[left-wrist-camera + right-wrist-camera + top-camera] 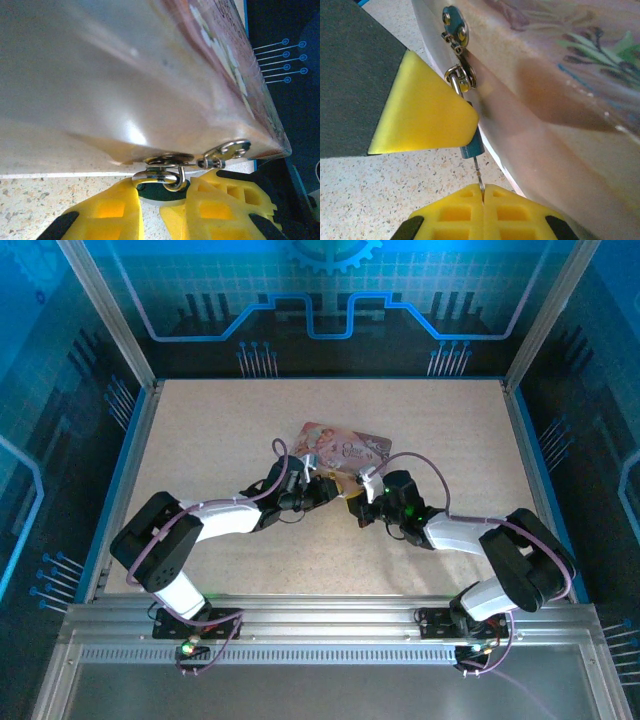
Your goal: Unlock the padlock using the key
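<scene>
Two grips meet at the near edge of the pink tin [345, 445], where the padlock [472, 146] hangs from the hasp [455, 25]. The left gripper [162, 189] clamps its body. The right gripper [482, 192] is clenched on the key [478, 172], which appears seated in the lock's underside. Twisting may bend that thin shank, pull it out of the pinch, or drag the tin sideways.
</scene>
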You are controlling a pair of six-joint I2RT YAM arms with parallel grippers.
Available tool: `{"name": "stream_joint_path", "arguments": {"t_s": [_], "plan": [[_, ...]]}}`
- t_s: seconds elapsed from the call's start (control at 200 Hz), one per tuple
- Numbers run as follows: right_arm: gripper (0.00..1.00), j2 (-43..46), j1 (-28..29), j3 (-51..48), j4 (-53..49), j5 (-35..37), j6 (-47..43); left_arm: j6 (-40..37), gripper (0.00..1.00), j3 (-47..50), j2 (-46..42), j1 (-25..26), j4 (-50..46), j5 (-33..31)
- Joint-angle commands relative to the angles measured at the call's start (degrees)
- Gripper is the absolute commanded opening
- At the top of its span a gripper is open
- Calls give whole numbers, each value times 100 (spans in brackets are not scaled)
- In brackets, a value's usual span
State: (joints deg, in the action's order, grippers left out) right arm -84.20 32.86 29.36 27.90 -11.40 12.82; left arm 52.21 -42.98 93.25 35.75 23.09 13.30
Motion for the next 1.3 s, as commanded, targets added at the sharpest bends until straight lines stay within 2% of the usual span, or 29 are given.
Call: {"name": "stream_joint_path", "arguments": {"t_s": [0.0,0.47,0.635,0.83,0.955,1.296], "plan": [[0,163,-28,272,600,-292,32,-146,6,-113,-63,178,-105,517],[0,116,-40,646,987,-567,326,-53,6,-85,42,177,-93,558],[0,39,-8,777,927,-512,192,-52,6,-83,36,186,-131,560],[0,279,-79,818,339,-240,-362,-61,6,-83,-9,185,-224,577],[0,321,-232,812,278,-362,-438,-86,6,-104,-9,183,-311,577],[0,463,-195,797,497,-784,-219,-61,6,-145,52,185,-367,550]]}}
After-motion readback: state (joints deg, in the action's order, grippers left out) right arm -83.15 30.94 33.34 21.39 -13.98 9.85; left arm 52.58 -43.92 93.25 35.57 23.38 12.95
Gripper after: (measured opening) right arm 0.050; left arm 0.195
